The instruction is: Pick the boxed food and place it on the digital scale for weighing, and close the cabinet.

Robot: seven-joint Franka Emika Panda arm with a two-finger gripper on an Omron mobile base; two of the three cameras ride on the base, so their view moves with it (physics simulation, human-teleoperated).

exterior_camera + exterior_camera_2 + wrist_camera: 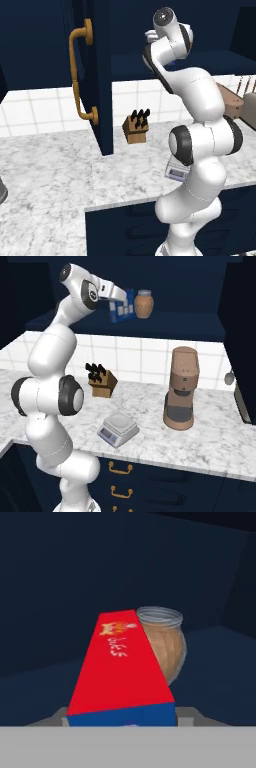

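Note:
The boxed food (120, 667) lies lengthwise between my fingers, red face up and blue end toward the camera. My gripper (119, 302) reaches into the open cabinet (95, 75) at shelf height and is shut on the box (122, 310), whose blue side shows. The fingertips press against both sides of the box. A tan round jar (165, 642) stands right behind it on the shelf. The digital scale (118, 429) sits on the marble counter below, partly hidden by the arm in the left base view (176, 171). The cabinet door with its brass handle (79, 75) stands open.
A wooden knife block (101, 381) stands against the tiled wall. A brown coffee machine (181, 388) is to the right of the scale. A toaster (247, 107) sits at the far right. The open door juts out over the counter (50, 170) to the arm's left.

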